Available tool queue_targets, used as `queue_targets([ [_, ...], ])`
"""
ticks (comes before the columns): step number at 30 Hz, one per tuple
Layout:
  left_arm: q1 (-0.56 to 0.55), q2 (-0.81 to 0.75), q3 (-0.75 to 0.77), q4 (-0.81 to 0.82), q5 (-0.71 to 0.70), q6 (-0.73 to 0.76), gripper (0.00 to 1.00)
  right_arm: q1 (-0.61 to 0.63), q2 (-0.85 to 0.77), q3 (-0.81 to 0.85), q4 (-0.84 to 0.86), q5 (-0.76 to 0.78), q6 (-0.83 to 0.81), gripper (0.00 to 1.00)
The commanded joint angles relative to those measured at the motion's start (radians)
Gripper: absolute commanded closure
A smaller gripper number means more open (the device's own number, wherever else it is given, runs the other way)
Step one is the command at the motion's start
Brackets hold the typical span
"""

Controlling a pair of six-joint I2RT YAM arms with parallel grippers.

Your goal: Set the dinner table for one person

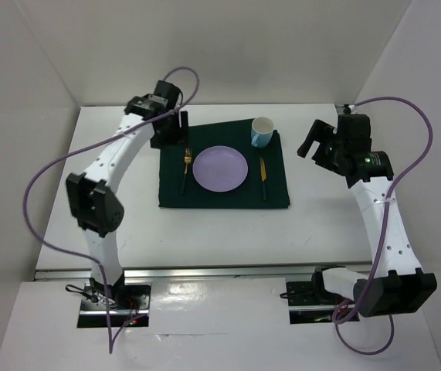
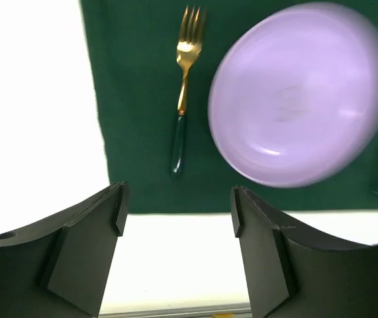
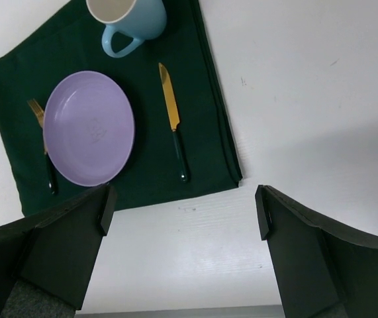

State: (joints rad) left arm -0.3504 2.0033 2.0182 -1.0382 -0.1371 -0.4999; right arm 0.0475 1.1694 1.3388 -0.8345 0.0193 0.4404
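Neatly on the worktop (image 1: 320, 224), a green mat (image 1: 224, 198) carries plate (image 1: 219, 169), fork (image 1: 185, 168), knife (image 1: 263, 178), mug (image 1: 262, 131); left claw (image 2: 179, 212) and right claw (image 3: 182, 212) gape empty.

Nothing legible in any view: no text, label, brand, number or sign to be read on the counter (image 1: 205, 232) or on anything lying upon it.

The dinner table (image 1: 344, 224) lies open left, right and near of the green mat (image 1: 174, 193). On the mat, fork (image 1: 187, 164), plate (image 1: 220, 168), knife (image 1: 263, 175) and mug (image 1: 262, 131) leave only narrow gaps; the left gripper (image 2: 179, 211) hangs over its far-left corner.
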Motion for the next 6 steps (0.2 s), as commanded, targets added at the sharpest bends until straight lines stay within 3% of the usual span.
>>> queue_targets([
  [1, -0.004, -0.228, 0.008, -0.008, -0.032, 0.055, 0.20, -0.005, 0.009, 0.040, -0.034, 0.034, -0.005, 0.00],
  [6, -0.004, -0.438, -0.160, 0.107, -0.021, 0.055, 0.20, -0.005, -0.001, 0.031, -0.034, 0.024, -0.005, 0.00],
])
